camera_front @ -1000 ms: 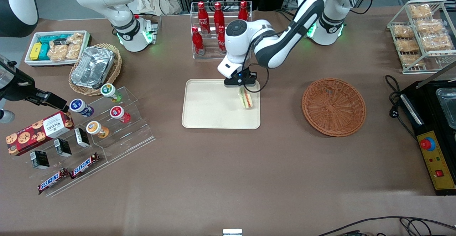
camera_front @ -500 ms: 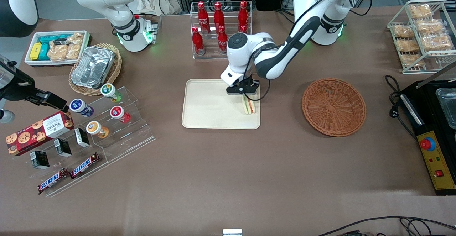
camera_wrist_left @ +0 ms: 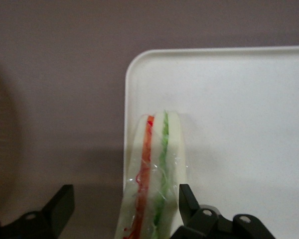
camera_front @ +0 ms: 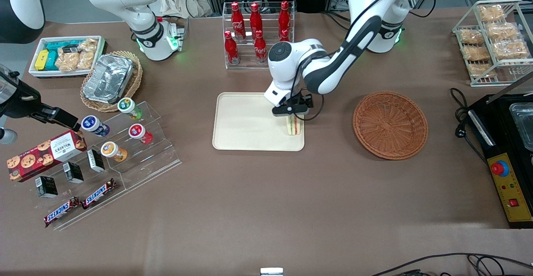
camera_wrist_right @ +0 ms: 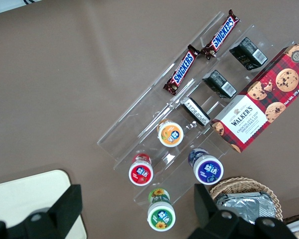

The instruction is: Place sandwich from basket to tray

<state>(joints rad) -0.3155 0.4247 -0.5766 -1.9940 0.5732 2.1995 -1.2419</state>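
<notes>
The sandwich (camera_front: 293, 126) (camera_wrist_left: 154, 164), a plastic-wrapped wedge with red and green filling, stands on edge on the cream tray (camera_front: 245, 122) (camera_wrist_left: 239, 99). It sits just inside the tray's rim at the working arm's end, about midway along that edge. My left gripper (camera_front: 291, 111) (camera_wrist_left: 124, 196) hangs directly over it and is open. One finger (camera_wrist_left: 189, 199) rests beside the bread, the other finger (camera_wrist_left: 62, 206) stands well apart from it. The reddish-brown wicker basket (camera_front: 390, 125) lies empty toward the working arm's end of the table.
A rack of red cola bottles (camera_front: 256, 30) stands farther from the front camera than the tray. An acrylic stand with cups and snack bars (camera_front: 116, 151) and a tan basket holding a foil container (camera_front: 110, 80) lie toward the parked arm's end. A black appliance (camera_front: 508, 151) sits beside the empty basket.
The gripper carried the sandwich nearer the front camera and down to the tray's rim. The sandwich went from tilted to upright on the tray.
</notes>
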